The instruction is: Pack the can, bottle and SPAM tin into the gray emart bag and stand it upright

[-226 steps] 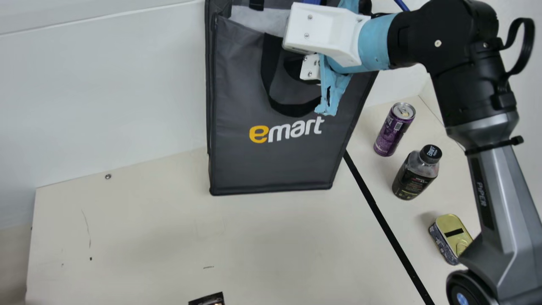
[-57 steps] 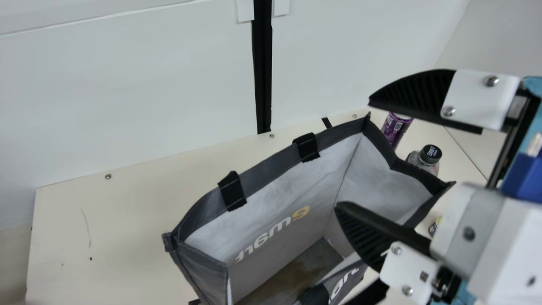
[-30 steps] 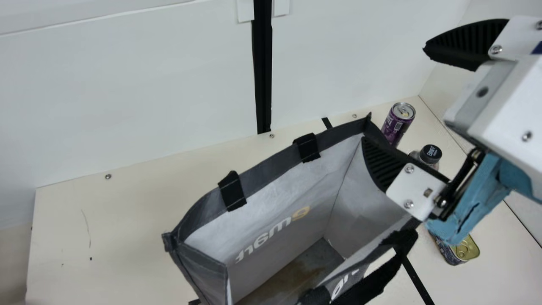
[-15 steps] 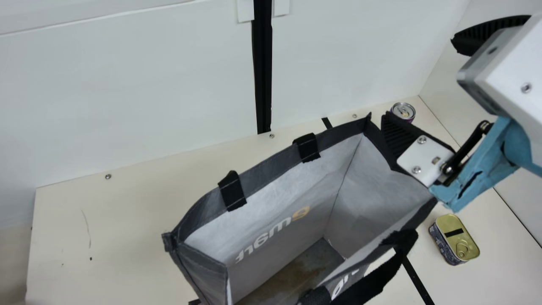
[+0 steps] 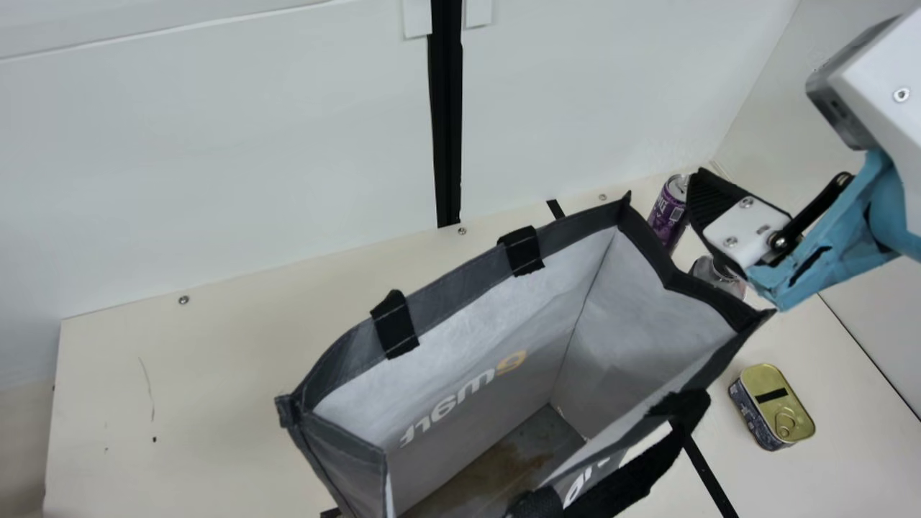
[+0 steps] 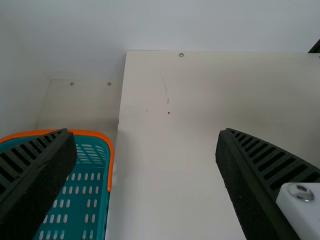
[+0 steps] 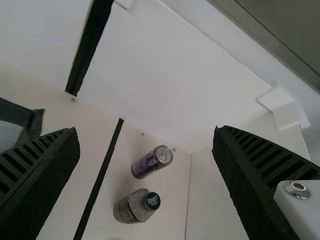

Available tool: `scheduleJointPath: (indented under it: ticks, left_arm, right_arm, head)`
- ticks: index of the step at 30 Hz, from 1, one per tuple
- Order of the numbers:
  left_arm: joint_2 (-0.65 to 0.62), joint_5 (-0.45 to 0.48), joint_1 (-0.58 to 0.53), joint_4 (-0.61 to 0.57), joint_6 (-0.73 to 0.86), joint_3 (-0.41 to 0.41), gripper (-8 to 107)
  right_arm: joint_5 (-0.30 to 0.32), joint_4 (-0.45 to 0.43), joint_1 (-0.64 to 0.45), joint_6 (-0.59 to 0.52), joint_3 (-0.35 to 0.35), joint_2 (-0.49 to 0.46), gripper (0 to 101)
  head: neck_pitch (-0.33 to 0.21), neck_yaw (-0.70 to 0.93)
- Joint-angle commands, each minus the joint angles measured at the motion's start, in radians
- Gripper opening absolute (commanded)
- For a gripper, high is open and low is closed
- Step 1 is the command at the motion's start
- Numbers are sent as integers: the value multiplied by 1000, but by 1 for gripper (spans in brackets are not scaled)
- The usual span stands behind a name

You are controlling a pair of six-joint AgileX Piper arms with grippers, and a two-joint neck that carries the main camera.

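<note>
The gray emart bag (image 5: pixel 460 288) stands upright, its mouth spread and facing the camera; the part of its floor in sight is bare. Past its right end is my right gripper (image 5: pixel 734 223), one finger beside the purple can (image 5: pixel 665 216) in the main view. In the right wrist view, my right gripper (image 7: pixel 146 131) is open with nothing between its fingers. There the upright can (image 7: pixel 151 161) and the black-capped bottle (image 7: pixel 136 206) stand close together. In the main view the finger partly hides the bottle (image 5: pixel 712 275). The SPAM tin (image 5: pixel 771 406) lies right of the bag. My left gripper (image 6: pixel 144 132) is open and empty.
A teal basket with an orange rim (image 6: pixel 111 170) is beside the table's edge in the left wrist view. White walls (image 5: pixel 216 144) rise behind the table (image 5: pixel 180 403). A black strap handle (image 5: pixel 626 489) hangs outside the bag's near side.
The bag, earlier front-on by the back wall, now stands turned with its mouth showing. My right gripper has drawn off it and shifted right and back, past its rim, uncovering the tin.
</note>
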Motion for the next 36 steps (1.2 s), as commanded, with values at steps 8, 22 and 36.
scheduleJointPath:
  ticks: [8,22,36]
  left_arm:
    - [0,0,0,0,0,0,90]
    - [0,0,0,0,0,0,90]
    - [0,0,0,0,0,0,90]
  right_arm:
    - [-1,35,-105,-4,36,20,95]
    - [-1,79,-232,-9,136,56,95]
    - [-1,88,-321,-48,228,74,95]
  head:
    - [-23,-1]
    - [-23,-1]
    - [-23,-1]
